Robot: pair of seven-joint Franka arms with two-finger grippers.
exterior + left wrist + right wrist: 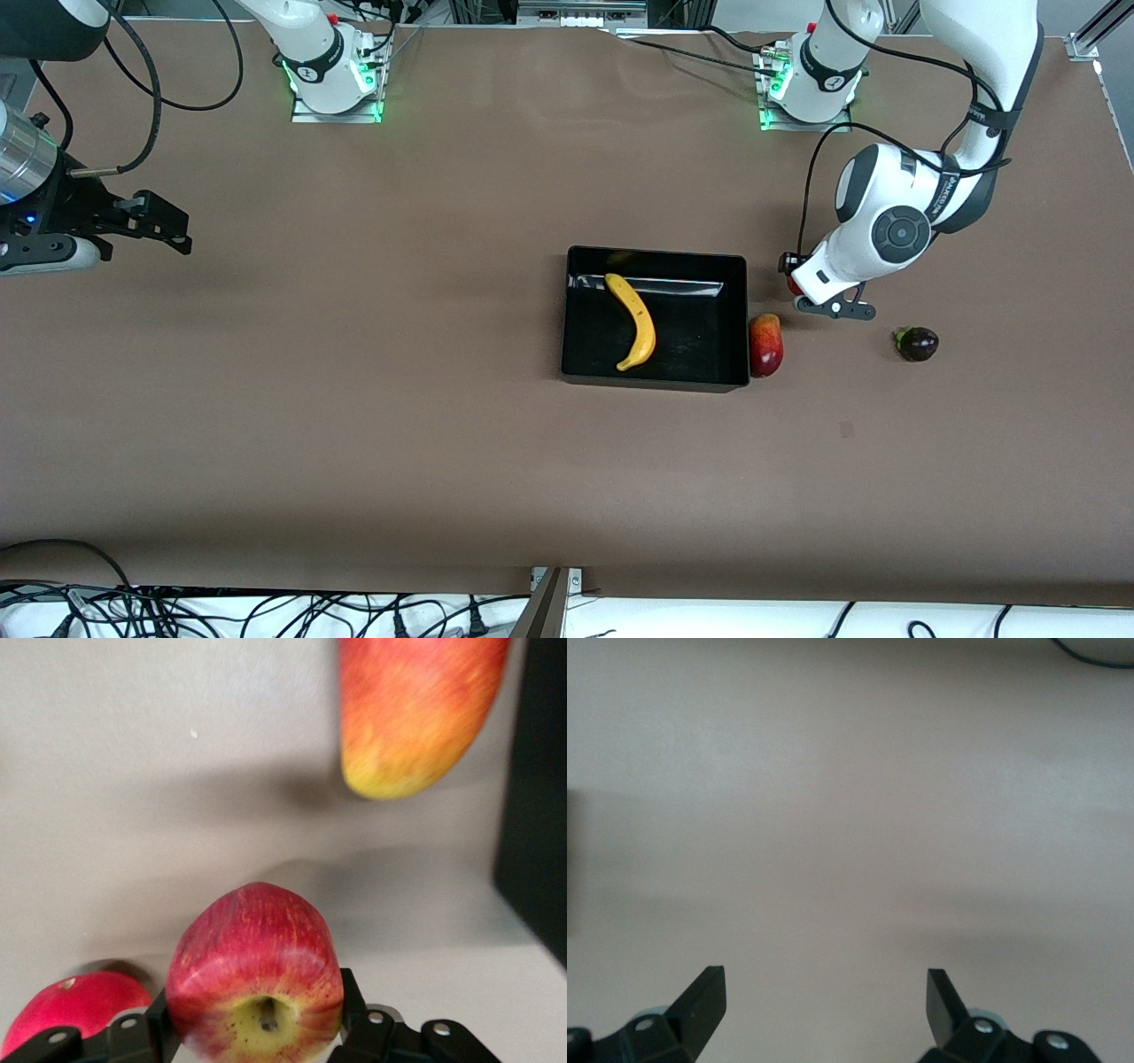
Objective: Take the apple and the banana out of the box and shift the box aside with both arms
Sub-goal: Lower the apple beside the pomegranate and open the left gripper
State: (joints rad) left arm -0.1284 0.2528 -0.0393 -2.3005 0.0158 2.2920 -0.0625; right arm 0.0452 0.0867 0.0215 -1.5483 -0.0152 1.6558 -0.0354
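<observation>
The black box (576, 354) lies mid-table with the yellow banana (636, 321) in it. My left gripper (804, 291) is low over the table beside the box, toward the left arm's end. It is shut on the red apple (794, 285). In the left wrist view the apple (255, 970) fills the space between the fingers (356, 1010), its yellowish stalk end toward the camera. My right gripper (170, 226) hangs open and empty over bare table at the right arm's end, and its fingertips (709, 992) stand wide apart.
A red-and-yellow mango-like fruit (766, 346) lies against the box wall at the left arm's end and shows in the left wrist view (412, 713). A dark purple fruit (918, 344) lies farther toward that end. Another red fruit (75, 1010) shows partly beside the held apple.
</observation>
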